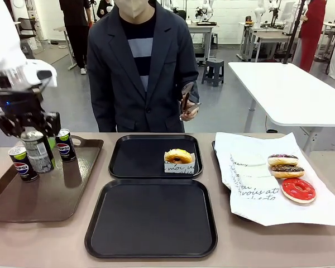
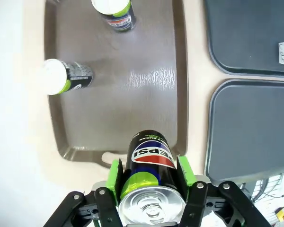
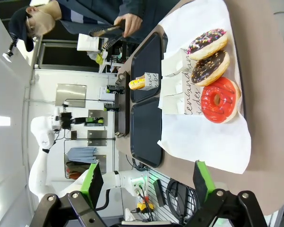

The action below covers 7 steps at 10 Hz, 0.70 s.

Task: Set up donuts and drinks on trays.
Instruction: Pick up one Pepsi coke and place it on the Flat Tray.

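Green pads (image 2: 115,172) of the left gripper (image 2: 150,176) are pressed on both sides of a can (image 2: 150,158), clamped tight just under its silver top, Pepsi logo facing the wrist camera; the can hangs over the near end of the brown tray (image 2: 132,94), and whether its base touches the tray I cannot tell; two more cans stand on that tray, one (image 2: 66,76) by its outer edge, the other (image 2: 114,13) farther along; from the front they sit either side of the held one. Over to the right gripper (image 3: 149,184); its fingers (image 3: 93,178) are spread wide with nothing between them, hovering above the table edge beside the white paper sheet (image 3: 208,137); on the sheet lie three donuts in a row, a red donut (image 3: 219,99) nearest, a chocolate donut (image 3: 209,66) touching it, then a sprinkled donut (image 3: 207,41). In the middle of the table sit the two black trays; the near tray (image 1: 151,218) is bare; the far tray (image 1: 134,156) carries a golden donut (image 1: 178,155) in a paper sleeve (image 1: 180,167) near its right side. Behind it, the person's hand (image 1: 191,109) holds tongs (image 1: 186,92) at about waist height.
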### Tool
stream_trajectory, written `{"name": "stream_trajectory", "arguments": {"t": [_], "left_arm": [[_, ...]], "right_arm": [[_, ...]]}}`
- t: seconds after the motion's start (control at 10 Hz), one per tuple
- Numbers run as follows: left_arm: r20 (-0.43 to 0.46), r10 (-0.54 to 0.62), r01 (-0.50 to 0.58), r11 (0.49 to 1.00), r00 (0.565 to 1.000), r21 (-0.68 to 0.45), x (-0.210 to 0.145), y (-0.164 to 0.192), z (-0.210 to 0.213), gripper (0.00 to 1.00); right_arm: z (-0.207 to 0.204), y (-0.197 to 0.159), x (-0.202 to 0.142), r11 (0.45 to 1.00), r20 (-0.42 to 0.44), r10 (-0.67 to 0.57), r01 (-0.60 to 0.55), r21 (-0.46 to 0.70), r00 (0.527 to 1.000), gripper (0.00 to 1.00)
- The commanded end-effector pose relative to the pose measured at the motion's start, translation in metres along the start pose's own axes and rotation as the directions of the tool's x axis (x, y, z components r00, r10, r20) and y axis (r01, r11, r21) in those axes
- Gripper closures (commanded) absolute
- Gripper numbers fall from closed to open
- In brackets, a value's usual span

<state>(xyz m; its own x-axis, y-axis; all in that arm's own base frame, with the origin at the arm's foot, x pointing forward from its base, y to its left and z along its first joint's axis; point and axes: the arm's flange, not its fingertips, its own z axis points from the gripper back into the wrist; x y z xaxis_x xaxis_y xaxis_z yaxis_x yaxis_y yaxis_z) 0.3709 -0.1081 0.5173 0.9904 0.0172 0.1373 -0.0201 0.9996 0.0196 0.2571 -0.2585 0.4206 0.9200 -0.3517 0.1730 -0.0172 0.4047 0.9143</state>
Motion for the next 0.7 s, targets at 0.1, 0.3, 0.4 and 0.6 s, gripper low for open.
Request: {"name": "stream_trajectory", "arguments": {"t": [0.1,0.3,0.4,0.6], "left_arm": [[0.007,0.049,-0.05,0.999,0.999,0.021,-0.007,0.006,0.009,1.0],[0.014,0.001,-0.001,1.0,1.0,0.0,-0.004,0.0,0.016,1.0],[0.014,0.001,-0.001,1.0,1.0,0.0,-0.004,0.0,0.016,1.0],[0.037,-0.005,0.005,1.0,0.999,0.025,0.012,-0.019,0.015,0.43]], "right_arm": [[0.0,0.0,0.0,1.0,0.006,0.015,-0.015,0.016,1.0,0.0],[0.0,0.0,0.0,1.0,0.006,0.015,-0.015,0.016,1.0,0.0],[0.0,0.0,0.0,1.0,0.006,0.015,-0.015,0.016,1.0,0.0],[0.0,0.0,0.0,1.0,0.006,0.015,-0.015,0.016,1.0,0.0]]}}
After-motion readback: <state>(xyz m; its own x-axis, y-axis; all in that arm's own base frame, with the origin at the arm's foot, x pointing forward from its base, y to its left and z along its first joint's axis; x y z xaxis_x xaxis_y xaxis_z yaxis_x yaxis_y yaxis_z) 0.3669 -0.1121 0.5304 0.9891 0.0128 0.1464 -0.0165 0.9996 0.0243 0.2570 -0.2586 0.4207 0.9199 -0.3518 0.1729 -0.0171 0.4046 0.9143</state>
